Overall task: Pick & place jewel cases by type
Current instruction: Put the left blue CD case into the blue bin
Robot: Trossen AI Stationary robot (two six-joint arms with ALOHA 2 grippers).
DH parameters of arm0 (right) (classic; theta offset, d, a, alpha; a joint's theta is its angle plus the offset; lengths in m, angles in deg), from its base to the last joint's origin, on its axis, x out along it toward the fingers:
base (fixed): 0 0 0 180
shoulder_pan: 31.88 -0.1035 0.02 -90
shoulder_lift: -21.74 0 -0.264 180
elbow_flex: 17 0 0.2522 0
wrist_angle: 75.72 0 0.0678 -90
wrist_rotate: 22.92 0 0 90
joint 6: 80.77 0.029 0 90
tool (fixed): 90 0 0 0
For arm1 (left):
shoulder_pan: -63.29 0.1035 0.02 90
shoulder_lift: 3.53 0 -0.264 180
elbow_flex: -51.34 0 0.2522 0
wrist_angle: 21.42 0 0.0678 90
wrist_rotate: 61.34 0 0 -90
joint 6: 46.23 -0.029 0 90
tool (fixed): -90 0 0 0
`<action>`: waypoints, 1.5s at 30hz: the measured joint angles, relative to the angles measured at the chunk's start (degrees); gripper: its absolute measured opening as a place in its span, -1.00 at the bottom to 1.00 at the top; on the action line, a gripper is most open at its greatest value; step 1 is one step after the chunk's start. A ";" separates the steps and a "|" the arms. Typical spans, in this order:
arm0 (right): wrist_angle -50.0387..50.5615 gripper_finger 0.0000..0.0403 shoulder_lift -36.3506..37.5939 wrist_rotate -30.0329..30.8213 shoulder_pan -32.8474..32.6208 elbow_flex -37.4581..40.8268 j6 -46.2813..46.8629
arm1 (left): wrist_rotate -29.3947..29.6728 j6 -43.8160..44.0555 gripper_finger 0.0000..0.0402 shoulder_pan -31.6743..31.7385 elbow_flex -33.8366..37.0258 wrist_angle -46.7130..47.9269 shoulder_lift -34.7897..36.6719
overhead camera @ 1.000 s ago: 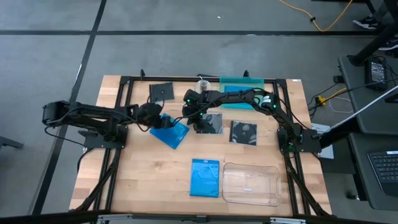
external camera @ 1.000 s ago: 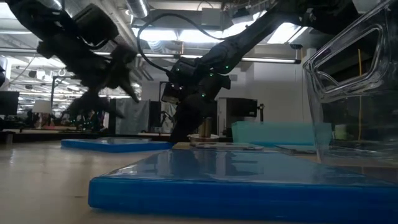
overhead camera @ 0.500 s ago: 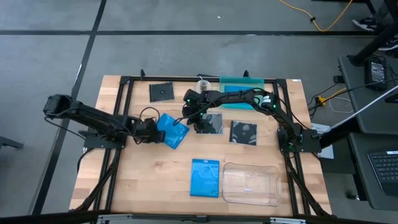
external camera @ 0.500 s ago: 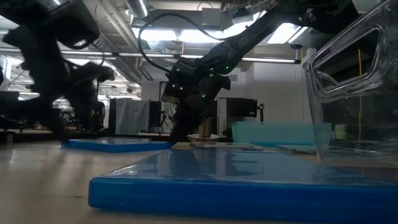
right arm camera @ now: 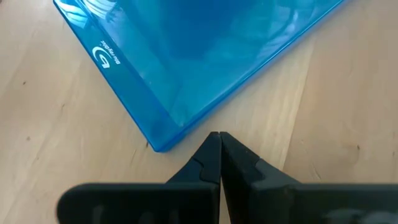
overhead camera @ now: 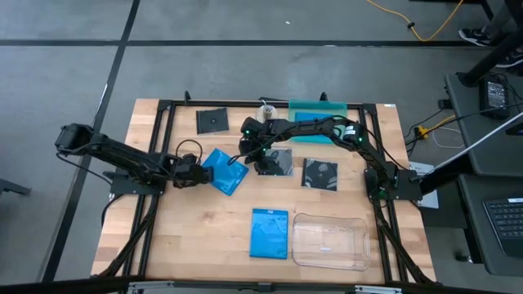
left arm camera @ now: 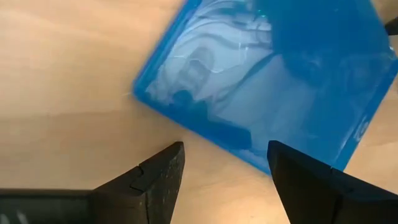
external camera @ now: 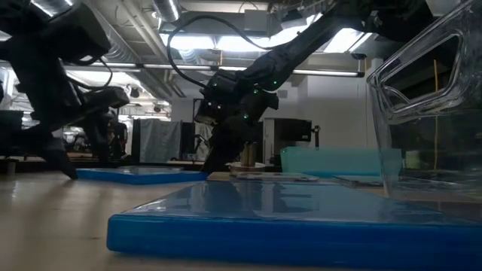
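I'm counting from the bottom of the high view: one clear tray (overhead camera: 359,243) at lower right and one blue case (overhead camera: 270,233) beside it. At mid-frame my left gripper (overhead camera: 198,173) is sitting spread wide and empty at the left edge of the tilted blue case (overhead camera: 226,171), and my right gripper (overhead camera: 248,157) is pinched shut on nothing at its opposite corner. I'm seeing two dark cases (overhead camera: 320,174) right of centre, a third dark case (overhead camera: 212,120) and one teal tray (overhead camera: 315,106) along the top; I can't tell about a third blue case. My worry: the thin case is lying flat on the table (overhead camera: 180,237), so the fingers may just be shoving it sideways.
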 joint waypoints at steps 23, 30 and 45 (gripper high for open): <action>-1.61 -0.96 -0.09 -0.48 0.00 0.02 0.06 | 1.45 -17.15 0.16 14.97 0.53 -14.57 -7.90; -1.33 -0.96 -0.04 -0.64 0.06 0.04 -0.33 | 1.56 -17.07 0.16 15.09 1.08 -17.51 -8.21; -0.76 -0.96 0.02 -0.95 0.17 0.11 -1.46 | -3.49 -23.95 0.16 18.84 -0.35 -20.10 -5.59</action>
